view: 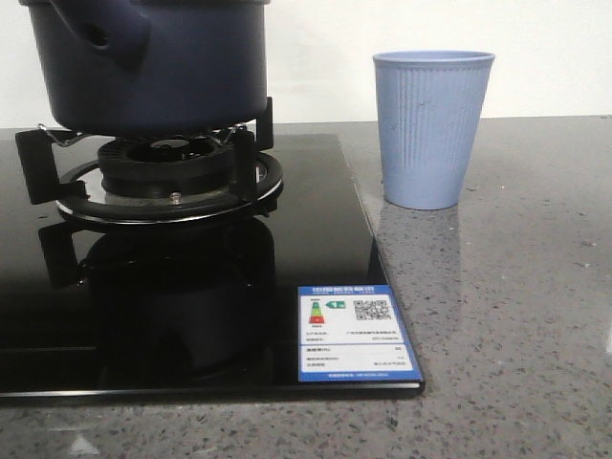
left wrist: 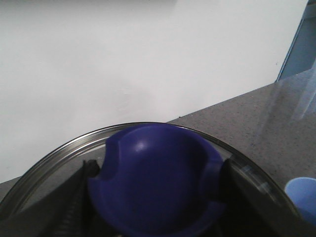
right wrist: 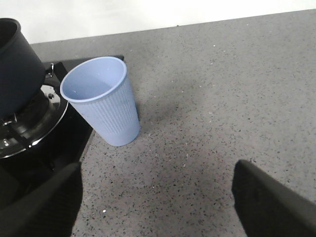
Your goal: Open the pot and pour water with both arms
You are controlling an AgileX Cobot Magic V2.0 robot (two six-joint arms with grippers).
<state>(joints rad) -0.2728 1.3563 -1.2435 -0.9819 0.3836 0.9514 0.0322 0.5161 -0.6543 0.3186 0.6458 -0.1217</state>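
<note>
The dark navy pot (view: 172, 67) stands on the gas burner (view: 167, 177) at the back left, its stubby handle (view: 115, 33) pointing forward. In the right wrist view the pot (right wrist: 15, 64) is at the edge. The left wrist view shows a glass lid with a steel rim (left wrist: 64, 150) and a blue knob (left wrist: 153, 197). My left gripper (left wrist: 159, 168) is shut on that knob, a finger on each side. My right gripper (right wrist: 155, 173) hangs open over bare counter, close to the light blue ribbed cup (right wrist: 103, 101). No gripper shows in the front view.
The cup (view: 432, 129) stands upright on the grey speckled counter (view: 516, 316), right of the black glass hob (view: 191, 316). A blue and white label (view: 356, 333) sits on the hob's front right corner. A white wall runs behind.
</note>
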